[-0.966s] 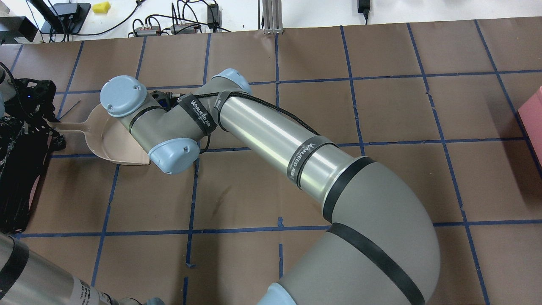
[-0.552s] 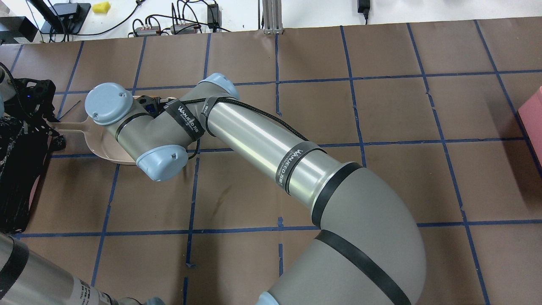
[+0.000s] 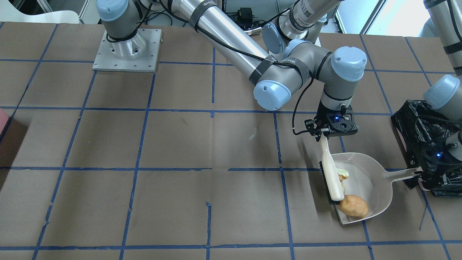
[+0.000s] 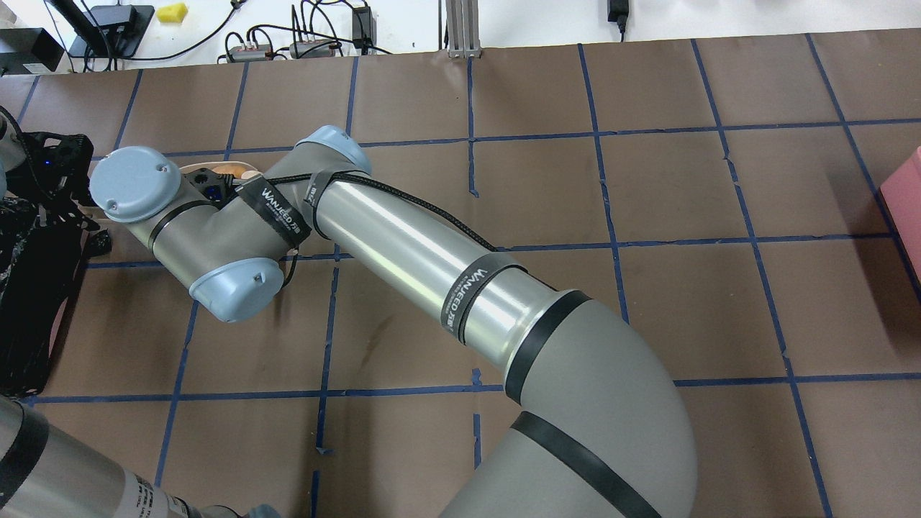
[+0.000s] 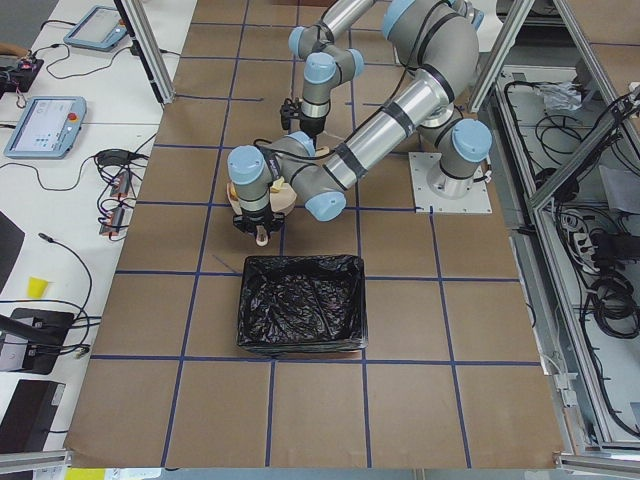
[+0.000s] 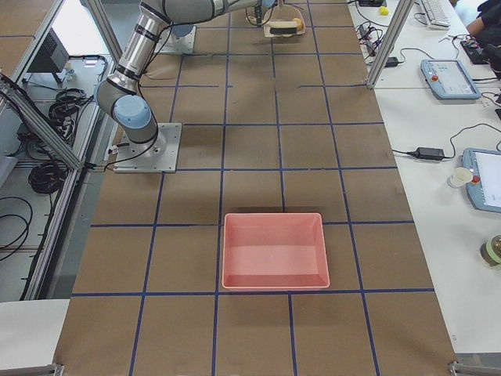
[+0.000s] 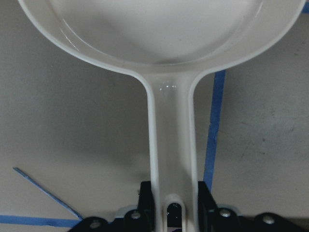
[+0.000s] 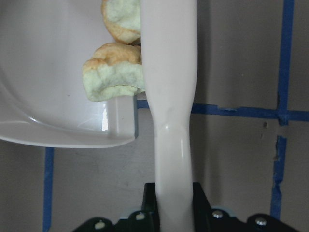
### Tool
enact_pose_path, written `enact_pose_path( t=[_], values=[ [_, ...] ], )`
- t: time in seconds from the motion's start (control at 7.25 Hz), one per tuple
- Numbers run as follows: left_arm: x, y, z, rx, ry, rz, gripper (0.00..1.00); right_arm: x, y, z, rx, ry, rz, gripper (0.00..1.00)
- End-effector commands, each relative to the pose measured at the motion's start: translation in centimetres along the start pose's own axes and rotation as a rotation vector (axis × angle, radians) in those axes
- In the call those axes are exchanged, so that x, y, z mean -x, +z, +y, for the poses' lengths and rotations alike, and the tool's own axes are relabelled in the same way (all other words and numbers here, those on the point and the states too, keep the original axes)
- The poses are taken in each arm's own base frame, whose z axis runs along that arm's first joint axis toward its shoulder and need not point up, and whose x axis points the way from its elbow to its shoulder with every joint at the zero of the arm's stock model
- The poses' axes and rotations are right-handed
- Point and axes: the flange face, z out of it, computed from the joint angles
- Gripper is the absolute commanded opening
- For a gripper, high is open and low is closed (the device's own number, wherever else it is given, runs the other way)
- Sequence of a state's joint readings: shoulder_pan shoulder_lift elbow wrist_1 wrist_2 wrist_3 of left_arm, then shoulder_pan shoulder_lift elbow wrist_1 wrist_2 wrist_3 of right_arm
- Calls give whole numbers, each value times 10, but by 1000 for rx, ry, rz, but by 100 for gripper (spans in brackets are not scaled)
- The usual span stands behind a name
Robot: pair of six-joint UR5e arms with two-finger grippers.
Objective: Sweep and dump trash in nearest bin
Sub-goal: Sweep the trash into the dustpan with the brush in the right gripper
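Front-facing view. The dustpan (image 3: 373,169) lies with its handle running toward 3 o'clock. The handle's tip is pinched in the left gripper (image 7: 173,205), just beside the bin (image 3: 409,122) (its opening lies at roughly 2 o'clock from the pan). The trash sits in the pan: the tan lump (image 3: 353,206) at 6 o'clock and the pale chunks (image 3: 342,174) against the brush (image 3: 332,178). The right gripper (image 8: 173,193) clamps the brush, whose long axis runs 12-to-6 across the pan's mouth. The left arm is nearer the bin, so dumping likely falls to it.
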State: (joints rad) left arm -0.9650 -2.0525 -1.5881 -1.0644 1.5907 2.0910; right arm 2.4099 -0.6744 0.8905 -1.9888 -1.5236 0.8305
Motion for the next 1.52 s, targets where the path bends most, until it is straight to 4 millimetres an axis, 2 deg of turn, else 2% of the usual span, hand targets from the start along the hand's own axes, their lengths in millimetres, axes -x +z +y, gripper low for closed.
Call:
enact_pose_path(
  t=[0.0, 0.14, 0.28, 0.41, 0.55, 0.69, 0.83, 0.97, 1.1, 1.24, 1.38],
  values=[
    [0, 1, 0, -1, 4, -1, 0, 22, -22, 11, 46, 131, -91, 12],
    [2, 5, 0, -10, -2, -1, 0, 30, -32, 14, 55, 168, -119, 12],
    [3, 10, -3, -52, -8, -13, 0, 30, -37, 16, 55, 163, -114, 13],
    [3, 10, -4, -101, -19, -33, 0, 17, -40, 0, 38, 108, -105, 14],
    [2, 11, -4, -139, -29, -43, 0, 6, -56, -9, 38, 81, -85, 14],
    [2, 12, -3, -150, -34, -46, 0, -11, -76, -20, 23, 22, -28, 14],
    [1, 14, -5, -166, -37, -46, 0, -25, -88, -33, 5, -15, 5, 14],
    [-1, 16, -7, -168, -37, -43, 0, -47, -88, -54, 4, -24, 26, 14],
    [-5, 7, -5, -167, -44, -50, 0, -75, -94, -69, 18, -23, 60, 14],
    [-10, 7, 1, -236, -82, -65, 0, -96, -100, -67, 33, -62, 74, 14],
    [-16, 10, 19, -293, -124, -88, 0, -126, -95, -65, 63, -42, 102, 12]
  ],
)
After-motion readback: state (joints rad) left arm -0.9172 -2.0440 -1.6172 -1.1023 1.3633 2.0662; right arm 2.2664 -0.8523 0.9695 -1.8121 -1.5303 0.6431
